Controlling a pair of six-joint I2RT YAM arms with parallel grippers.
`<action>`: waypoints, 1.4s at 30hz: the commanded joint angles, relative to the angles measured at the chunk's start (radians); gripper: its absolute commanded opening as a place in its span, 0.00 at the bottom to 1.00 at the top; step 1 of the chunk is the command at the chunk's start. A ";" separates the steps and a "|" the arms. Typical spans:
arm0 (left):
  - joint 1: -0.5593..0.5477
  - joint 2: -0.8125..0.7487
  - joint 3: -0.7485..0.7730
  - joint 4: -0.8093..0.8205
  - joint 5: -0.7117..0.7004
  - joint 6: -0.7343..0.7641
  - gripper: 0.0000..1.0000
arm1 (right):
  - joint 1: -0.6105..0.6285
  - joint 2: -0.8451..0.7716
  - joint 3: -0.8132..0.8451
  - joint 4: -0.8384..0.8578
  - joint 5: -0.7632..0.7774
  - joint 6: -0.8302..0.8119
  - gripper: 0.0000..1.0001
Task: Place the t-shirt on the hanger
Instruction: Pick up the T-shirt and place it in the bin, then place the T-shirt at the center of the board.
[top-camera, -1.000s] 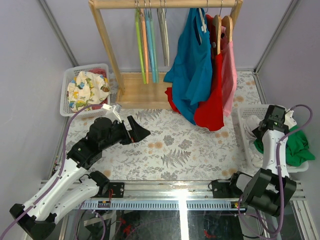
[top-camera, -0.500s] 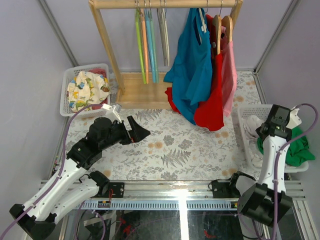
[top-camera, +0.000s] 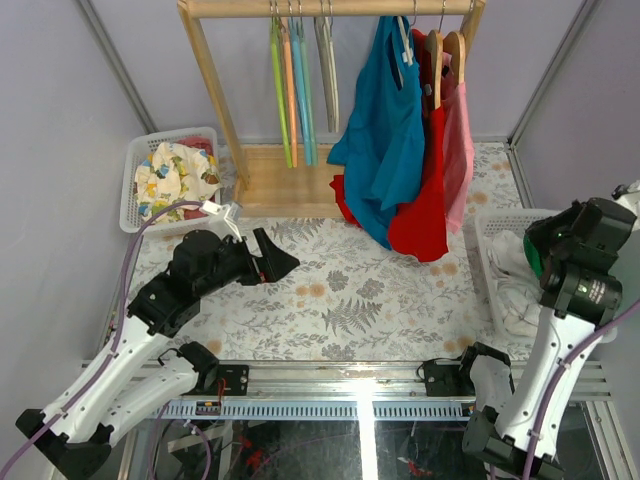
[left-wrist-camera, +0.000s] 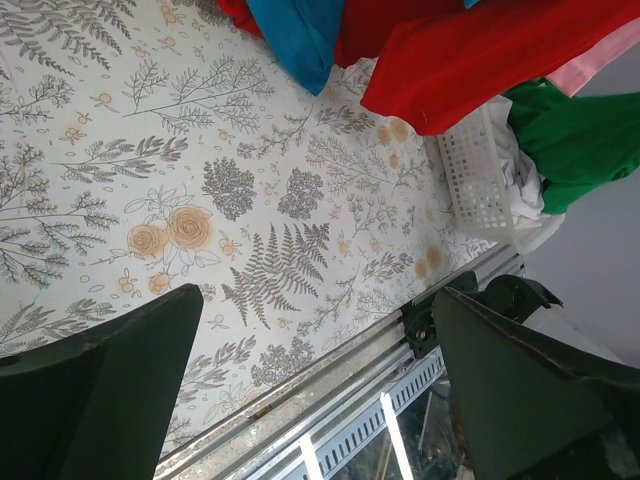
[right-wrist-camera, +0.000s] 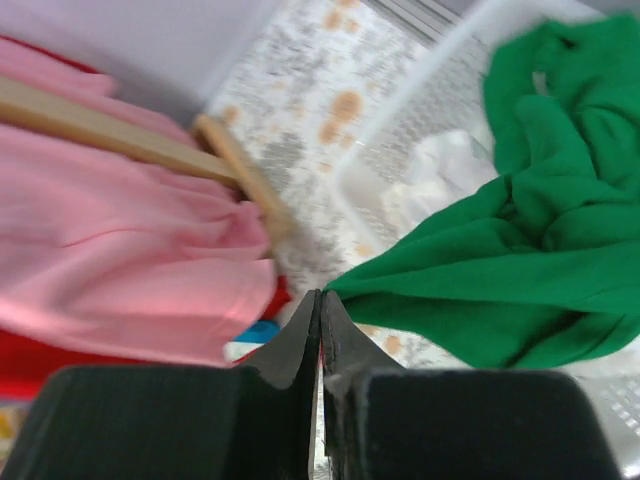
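Observation:
The green t-shirt (right-wrist-camera: 520, 270) hangs in a bunch from my right gripper (right-wrist-camera: 322, 300), whose jaws are shut on a corner of it, above the white basket (right-wrist-camera: 420, 140). In the top view the raised right wrist (top-camera: 580, 262) hides its fingers, and only a sliver of green (top-camera: 533, 262) shows beside it. The t-shirt also shows in the left wrist view (left-wrist-camera: 580, 140). The pale beige hanger (top-camera: 327, 70) hangs on the wooden rack (top-camera: 215, 80) at the back. My left gripper (top-camera: 275, 262) is open and empty over the floral tablecloth, also in its wrist view (left-wrist-camera: 315, 390).
Green, orange and blue hangers (top-camera: 290, 90) hang left of the beige one. Blue (top-camera: 385, 130), red (top-camera: 425, 200) and pink (top-camera: 458, 150) garments hang at the rack's right. The right basket (top-camera: 490, 225) holds white cloth. A left basket (top-camera: 135, 160) holds patterned cloth.
My right arm has risen out of the right basket towards the camera, lifting the green t-shirt with it. My left arm has barely moved.

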 joint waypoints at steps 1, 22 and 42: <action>-0.006 -0.014 0.054 -0.011 -0.005 0.060 1.00 | -0.002 -0.014 0.230 -0.034 -0.223 -0.024 0.00; -0.006 -0.080 0.287 0.012 0.015 0.122 1.00 | -0.003 0.184 0.682 0.734 -1.007 0.809 0.00; -0.006 -0.065 0.138 0.035 0.043 0.127 1.00 | 0.264 0.095 -0.003 0.438 -0.726 0.299 0.00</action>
